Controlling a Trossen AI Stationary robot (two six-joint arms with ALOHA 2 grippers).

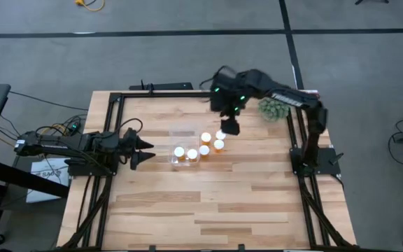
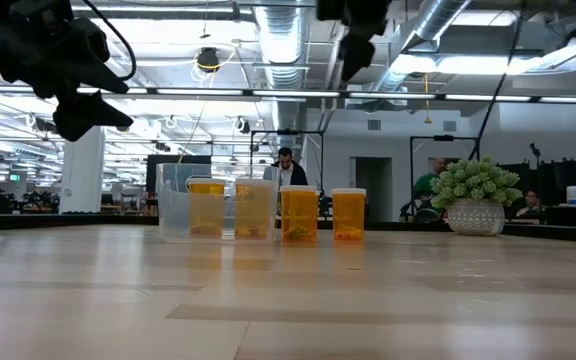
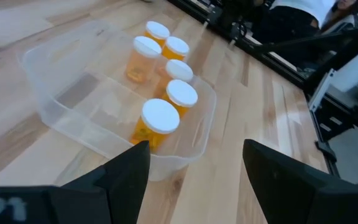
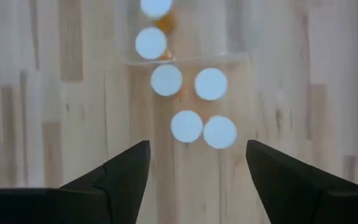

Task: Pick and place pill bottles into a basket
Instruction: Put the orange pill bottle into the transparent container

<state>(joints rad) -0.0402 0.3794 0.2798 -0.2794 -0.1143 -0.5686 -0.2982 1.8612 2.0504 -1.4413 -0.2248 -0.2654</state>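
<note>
Orange pill bottles (image 1: pixel 203 144) w/ white caps sit mid-table, six total. Two stand inside the clear basket (image 1: pixel 182 133), at its near end: caps at (image 1: pixel 179 151) and (image 1: pixel 192 154). A third (image 1: pixel 203 150) stands right at the basket's 3 o'clock wall; can't tell from the high view if it's in or out, though the left wrist view suggests outside. Three more cluster just off the basket toward 2 o'clock: (image 1: pixel 206 137), (image 1: pixel 218 145), and one (image 1: pixel 220 134) partly under the right arm's tool.

Right gripper (image 1: pixel 231 129) hangs above that outer cluster, clear of the tabletop, pointing straight down; its wrist view shows the fingers (image 4: pixel 120 171) spread apart w/ nothing between them, four caps (image 4: pixel 186 126) below and two beyond the basket edge (image 4: pixel 185 58).

Left gripper (image 1: pixel 144 153) waits at the basket's 9 o'clock side, just beside it, aimed toward it; fingers (image 3: pixel 126 169) apart, empty.

Green spiky potted plant (image 1: pixel 272 108) sits at table's 1–2 o'clock edge, under the right arm. Low view: bottles (image 2: pixel 298 214) upright in a row, plant (image 2: pixel 475 197) well apart at 3 o'clock.
</note>
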